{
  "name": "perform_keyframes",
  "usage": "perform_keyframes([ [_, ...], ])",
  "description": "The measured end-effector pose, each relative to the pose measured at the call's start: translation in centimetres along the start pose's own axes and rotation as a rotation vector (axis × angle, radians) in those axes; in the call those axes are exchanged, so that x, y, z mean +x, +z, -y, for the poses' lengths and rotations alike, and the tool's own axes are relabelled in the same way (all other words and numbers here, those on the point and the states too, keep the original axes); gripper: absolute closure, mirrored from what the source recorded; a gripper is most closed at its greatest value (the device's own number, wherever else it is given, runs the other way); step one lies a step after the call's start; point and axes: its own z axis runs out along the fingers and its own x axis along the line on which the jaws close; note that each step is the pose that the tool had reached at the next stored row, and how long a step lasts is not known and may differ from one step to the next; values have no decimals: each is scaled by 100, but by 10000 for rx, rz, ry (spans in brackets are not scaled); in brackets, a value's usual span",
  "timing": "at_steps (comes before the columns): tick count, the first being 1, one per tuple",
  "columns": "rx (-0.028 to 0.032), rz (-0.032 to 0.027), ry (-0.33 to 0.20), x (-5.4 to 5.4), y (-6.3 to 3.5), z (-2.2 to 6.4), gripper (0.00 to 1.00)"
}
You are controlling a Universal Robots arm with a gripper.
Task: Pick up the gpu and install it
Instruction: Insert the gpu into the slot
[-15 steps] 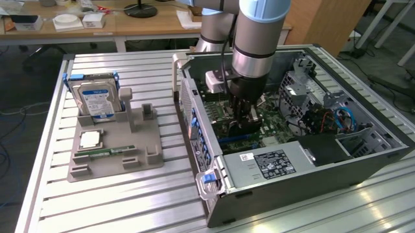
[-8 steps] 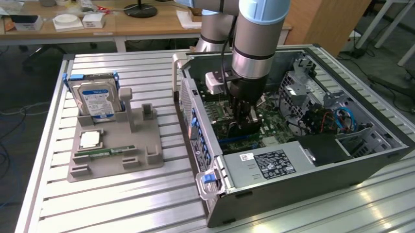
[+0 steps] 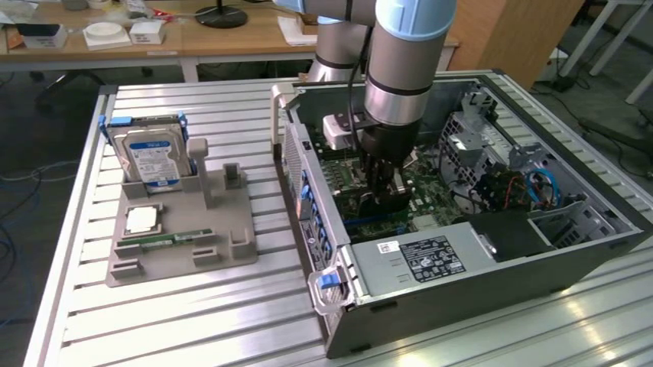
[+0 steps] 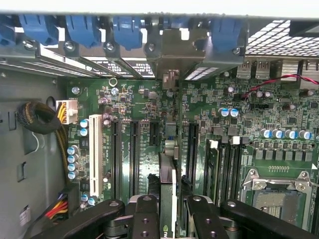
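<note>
Now | end effector (image 4: 169, 206) partly closed, clamping gpu (image 4: 168, 174) edge-on above motherboard (image 4: 134, 99) slots | inside case (image 3: 459, 313), 3 o'clock of parts tray (image 3: 153, 267) in the exterior view | risk: card misaligned with slot, bracket snags rear wall, card jams.

Even, diffuse overhead room light fills the exterior view; the slatted aluminium table (image 3: 571, 321) throws pale glare streaks toward the exterior view's right; inside the computer case (image 3: 602, 252) the motherboard (image 3: 429, 197) lies in soft shade beneath the arm (image 3: 408, 46). In the wrist view the case rim (image 4: 159, 6) is blown out to white; the vent grille (image 4: 271, 37) glows; the gripper (image 4: 172, 201) reads near-black, clamped on the gpu (image 4: 166, 199), whose edge catches a pale streak.
</note>
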Motion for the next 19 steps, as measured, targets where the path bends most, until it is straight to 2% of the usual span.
perform_keyframes([
  [19, -1, 1, 0, -25, 22, -1, 74],
])
